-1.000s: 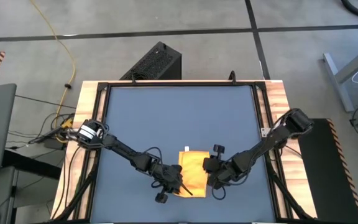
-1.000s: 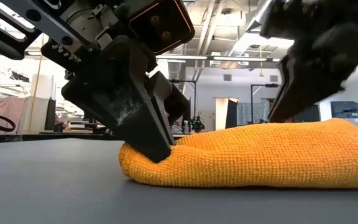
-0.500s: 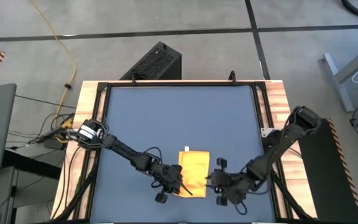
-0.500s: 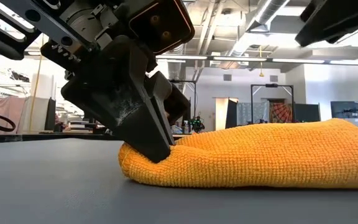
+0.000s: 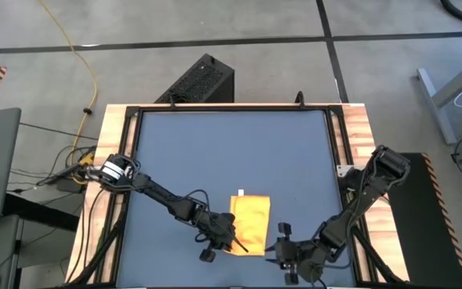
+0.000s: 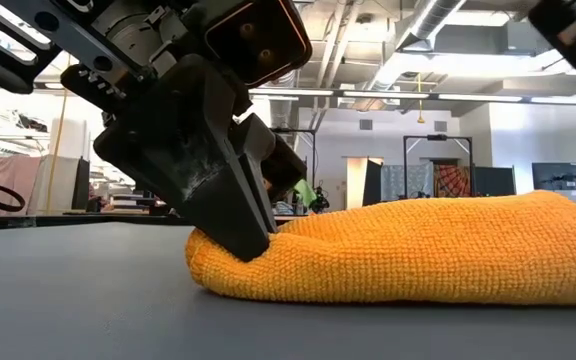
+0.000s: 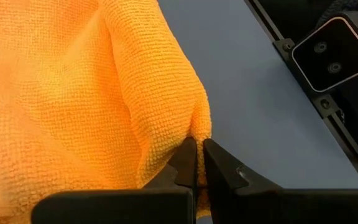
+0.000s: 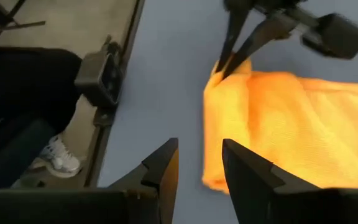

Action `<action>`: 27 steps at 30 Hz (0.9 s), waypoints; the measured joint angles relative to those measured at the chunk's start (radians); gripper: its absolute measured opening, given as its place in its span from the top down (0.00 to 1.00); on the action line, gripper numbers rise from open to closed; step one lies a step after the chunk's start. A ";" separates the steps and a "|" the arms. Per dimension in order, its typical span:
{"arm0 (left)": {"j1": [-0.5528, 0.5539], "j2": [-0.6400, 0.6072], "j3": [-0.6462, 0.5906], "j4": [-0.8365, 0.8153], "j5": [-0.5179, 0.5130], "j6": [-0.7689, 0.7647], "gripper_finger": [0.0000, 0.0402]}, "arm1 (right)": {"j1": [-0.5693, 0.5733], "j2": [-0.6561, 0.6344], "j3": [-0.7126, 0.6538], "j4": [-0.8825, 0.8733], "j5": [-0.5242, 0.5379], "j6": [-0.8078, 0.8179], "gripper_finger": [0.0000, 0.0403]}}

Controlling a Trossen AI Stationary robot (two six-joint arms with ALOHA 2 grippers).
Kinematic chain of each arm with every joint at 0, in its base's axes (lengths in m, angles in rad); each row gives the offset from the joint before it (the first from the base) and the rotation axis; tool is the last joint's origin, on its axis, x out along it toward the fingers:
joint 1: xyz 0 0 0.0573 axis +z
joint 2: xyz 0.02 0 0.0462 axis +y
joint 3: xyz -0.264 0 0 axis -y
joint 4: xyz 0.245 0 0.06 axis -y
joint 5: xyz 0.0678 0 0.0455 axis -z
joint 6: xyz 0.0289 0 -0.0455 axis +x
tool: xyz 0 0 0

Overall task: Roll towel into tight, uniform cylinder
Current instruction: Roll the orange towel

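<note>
No legible txt, labels, brands or nos. anywhere in these views.

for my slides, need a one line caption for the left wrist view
Left gripper shut on a pinched corner of the yellow towel on the dark blue mat.

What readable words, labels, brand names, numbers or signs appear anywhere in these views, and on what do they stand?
None can be read.
Small white tag on the bright yellow soft towel: too small to show any print.
Distant banners and signs in the room behind the dark blue mat: too blurred to read.
Dark left gripper, shut on the towel's corner: no marking shows.
Dark right gripper, open beside the towel: no marking shows.
</note>
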 joint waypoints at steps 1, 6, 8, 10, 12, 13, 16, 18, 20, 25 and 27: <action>0.000 0.000 0.000 0.000 0.003 0.000 1.00 | 0.004 0.004 0.000 0.001 0.000 0.000 0.63; 0.000 0.000 0.000 -0.001 0.012 0.000 1.00 | 0.015 0.042 0.003 0.005 0.000 -0.007 0.63; 0.000 0.000 0.000 -0.001 0.014 0.000 1.00 | 0.013 0.066 0.003 0.013 0.001 -0.033 0.63; 0.000 0.000 0.000 -0.001 0.014 0.000 1.00 | 0.011 0.101 0.003 0.055 0.000 -0.088 0.63; 0.000 0.000 0.000 -0.001 0.014 0.000 1.00 | 0.011 0.147 0.003 0.137 -0.004 -0.182 0.63; 0.000 0.000 0.000 -0.001 0.014 0.000 1.00 | 0.010 0.169 0.003 0.181 -0.006 -0.234 0.63; 0.000 0.000 0.000 -0.004 0.014 0.000 1.00 | 0.004 0.205 0.008 0.251 -0.008 -0.313 0.63; 0.000 0.000 0.000 -0.004 0.016 0.000 1.00 | -0.003 0.211 0.032 0.233 -0.003 -0.317 0.62; 0.000 0.000 0.000 -0.006 0.016 0.000 1.00 | -0.008 0.211 0.053 0.204 0.000 -0.333 0.60; 0.001 0.000 0.000 -0.008 0.018 0.000 1.00 | -0.025 0.211 0.093 0.101 0.000 -0.332 0.52; 0.001 0.000 0.000 -0.008 0.022 0.000 1.00 | -0.033 0.211 0.093 0.066 0.000 -0.328 0.49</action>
